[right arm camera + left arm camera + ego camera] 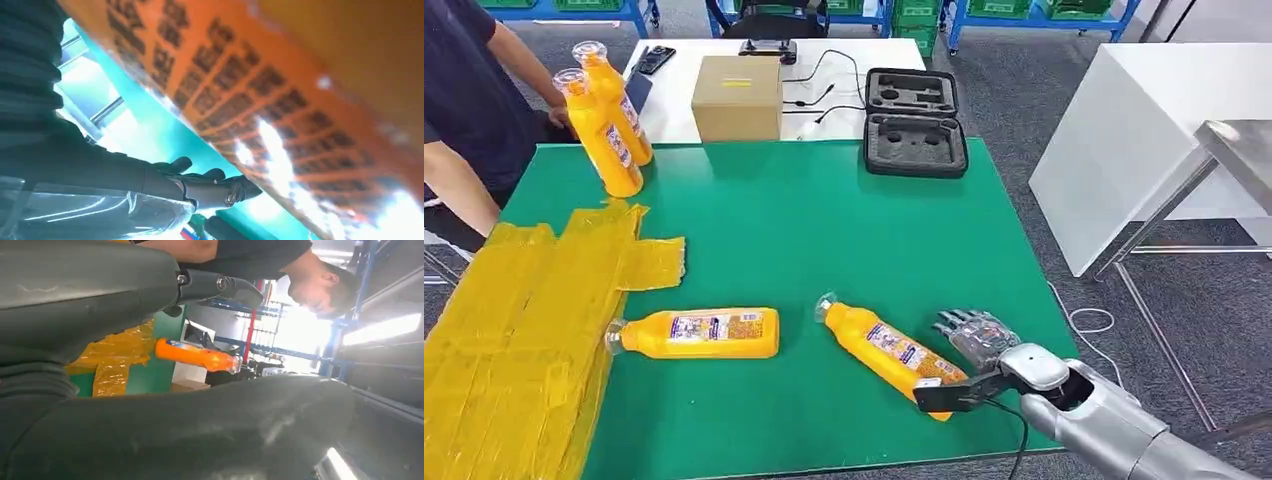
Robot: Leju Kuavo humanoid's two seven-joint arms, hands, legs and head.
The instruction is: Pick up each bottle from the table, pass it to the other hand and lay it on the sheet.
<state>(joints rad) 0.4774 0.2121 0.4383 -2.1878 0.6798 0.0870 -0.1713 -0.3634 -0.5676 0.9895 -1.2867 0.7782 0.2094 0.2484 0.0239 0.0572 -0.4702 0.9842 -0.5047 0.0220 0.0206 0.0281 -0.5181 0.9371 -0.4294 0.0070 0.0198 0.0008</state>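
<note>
Right hand (969,350) is down at the near right corner of the green table (824,230), right at the base of a yellow bottle (886,347) that lies on its side. From my head view I see the thumb against the bottle's bottom end and the fingers stretched out open over the table beside it, so the hand has not closed on it. My right wrist view has the bottle's label (280,100) very close and blurry, with dark fingertips (210,176) beside it.

A second yellow bottle (696,333) lies on its side just left of the first one, its cap touching the edge of the crinkly yellow sheet (514,320) on the left of the table. Two more bottles (606,118) are at the far left corner, standing upright, next to a person in a dark shirt (464,90).

My left hand (150,390) is big and dark in the left wrist view; I cannot tell how its fingers sit.

Behind the green table are a cardboard box (737,97) and an open black case (914,122).
</note>
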